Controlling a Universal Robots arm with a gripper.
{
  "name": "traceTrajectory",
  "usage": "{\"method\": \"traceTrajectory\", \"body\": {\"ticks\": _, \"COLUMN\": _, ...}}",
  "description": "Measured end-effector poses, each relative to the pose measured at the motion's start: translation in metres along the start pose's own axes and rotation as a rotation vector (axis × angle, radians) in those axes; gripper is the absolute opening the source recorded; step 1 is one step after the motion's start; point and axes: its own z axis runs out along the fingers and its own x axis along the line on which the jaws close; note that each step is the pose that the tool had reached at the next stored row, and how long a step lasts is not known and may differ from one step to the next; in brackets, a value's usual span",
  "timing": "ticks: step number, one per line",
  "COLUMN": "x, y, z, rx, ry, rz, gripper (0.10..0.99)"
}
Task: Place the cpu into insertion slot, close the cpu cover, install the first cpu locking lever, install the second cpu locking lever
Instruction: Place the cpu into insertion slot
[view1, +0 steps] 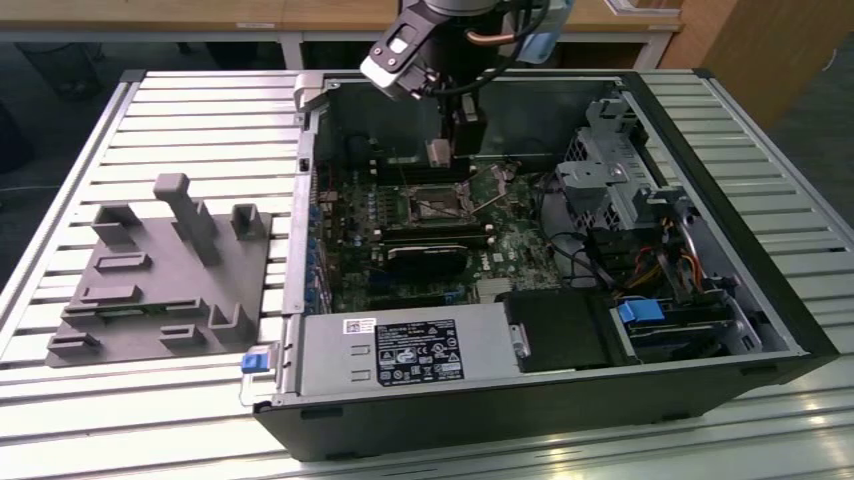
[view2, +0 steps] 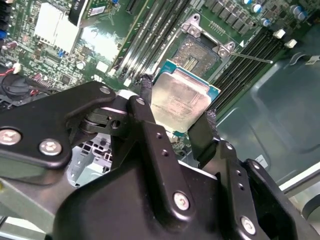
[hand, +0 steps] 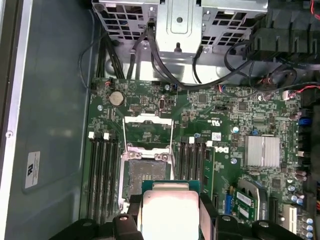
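Clamping the cpu (view2: 182, 100) by two opposite edges, the gripper (view2: 179, 109) hangs over the motherboard (hand: 225, 115) inside the open case (view1: 534, 425), in the upper middle of the exterior view. The cpu is held in the air near the slot (hand: 147, 176), not seated in it. The cover (hand: 148, 131) is swung open just beside the slot, whose dark centre shows.

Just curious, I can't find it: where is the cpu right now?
In both wrist views the cpu sits clamped in the gripper, held above the green motherboard just beside the open insertion slot, not yet in it.
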Motion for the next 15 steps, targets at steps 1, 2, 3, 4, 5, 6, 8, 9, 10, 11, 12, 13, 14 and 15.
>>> {"method": "traceTrajectory", "body": {"ticks": 1, "x": 0.0007, "y": 0.0, "z": 0.0009, "rx": 0.0, "ry": -0.0004, "rz": 0.005, "gripper": 0.541}}
{"method": "traceTrajectory", "body": {"ticks": 2, "x": 0.0013, "y": -0.0001, "z": 0.0018, "rx": 0.0, "ry": -0.0006, "rz": 0.008, "gripper": 0.541}}
{"method": "traceTrajectory", "body": {"ticks": 3, "x": 0.0017, "y": -0.0001, "z": 0.0028, "rx": 0.0, "ry": -0.0006, "rz": 0.011, "gripper": 0.541}}
{"method": "traceTrajectory", "body": {"ticks": 4, "x": 0.0017, "y": -0.0002, "z": 0.0038, "rx": 0.0, "ry": -0.0007, "rz": 0.012, "gripper": 0.541}}
{"method": "traceTrajectory", "body": {"ticks": 5, "x": 0.0019, "y": -0.0004, "z": 0.0067, "rx": 0.0, "ry": -0.001, "rz": 0.013, "gripper": 0.541}}
{"method": "traceTrajectory", "body": {"ticks": 6, "x": 0.0022, "y": -0.0005, "z": 0.0089, "rx": 0.0, "ry": -0.0011, "rz": 0.013, "gripper": 0.541}}
{"method": "traceTrajectory", "body": {"ticks": 8, "x": 0.0027, "y": -0.0006, "z": 0.0106, "rx": 0.0, "ry": -0.0011, "rz": 0.013, "gripper": 0.541}}
{"method": "traceTrajectory", "body": {"ticks": 9, "x": 0.0029, "y": -0.0006, "z": 0.0113, "rx": 0.0, "ry": -0.0011, "rz": 0.013, "gripper": 0.541}}
{"method": "traceTrajectory", "body": {"ticks": 10, "x": 0.003, "y": -0.0006, "z": 0.0119, "rx": 0.0, "ry": -0.0009, "rz": 0.013, "gripper": 0.541}}
{"method": "traceTrajectory", "body": {"ticks": 11, "x": 0.0031, "y": -0.0006, "z": 0.0122, "rx": 0.0, "ry": -0.001, "rz": 0.013, "gripper": 0.541}}
{"method": "traceTrajectory", "body": {"ticks": 12, "x": 0.0033, "y": -0.0007, "z": 0.0125, "rx": 0.0, "ry": -0.001, "rz": 0.013, "gripper": 0.541}}
{"method": "traceTrajectory", "body": {"ticks": 13, "x": 0.0034, "y": -0.0007, "z": 0.0129, "rx": 0.0, "ry": -0.001, "rz": 0.013, "gripper": 0.541}}
{"method": "traceTrajectory", "body": {"ticks": 14, "x": 0.0038, "y": -0.0008, "z": 0.0134, "rx": 0.0, "ry": -0.0011, "rz": 0.013, "gripper": 0.541}}
{"method": "traceTrajectory", "body": {"ticks": 15, "x": 0.0041, "y": -0.0008, "z": 0.0141, "rx": 0.0, "ry": -0.0009, "rz": 0.013, "gripper": 0.541}}
